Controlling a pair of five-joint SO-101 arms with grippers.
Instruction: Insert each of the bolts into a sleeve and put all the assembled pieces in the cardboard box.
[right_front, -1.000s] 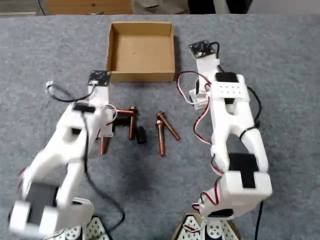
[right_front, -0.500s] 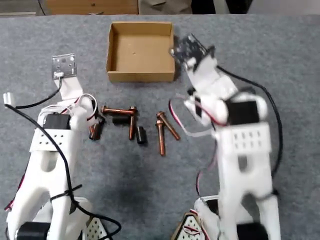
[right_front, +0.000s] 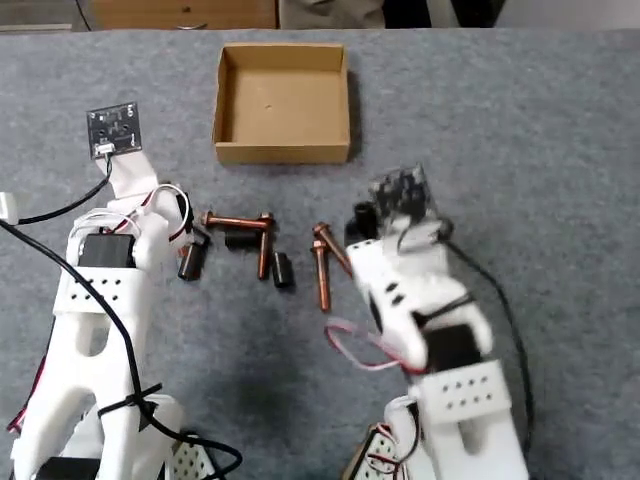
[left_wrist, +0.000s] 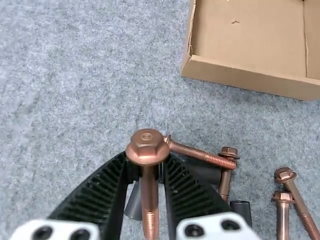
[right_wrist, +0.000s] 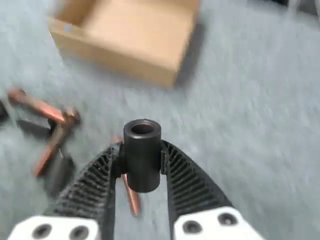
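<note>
**Bolt in the left fingers, sleeve in the right**

The left fingers (left_wrist: 107, 187) are clenched on a copper bolt (left_wrist: 146, 150), whose flanged head stands just past their tips. Right beyond those tips, loose bolts (left_wrist: 200, 154) and a spare sleeve (left_wrist: 240, 207) lie on the grey bench (right_front: 550, 150). In the high view they sit between the two pairs of fingers. Farther ahead of both stands the open cardboard box (right_front: 283, 152). The right fingers (right_wrist: 182, 187) grasp a black sleeve (right_wrist: 142, 152), which is upright between their tips with its open bore showing.
</note>
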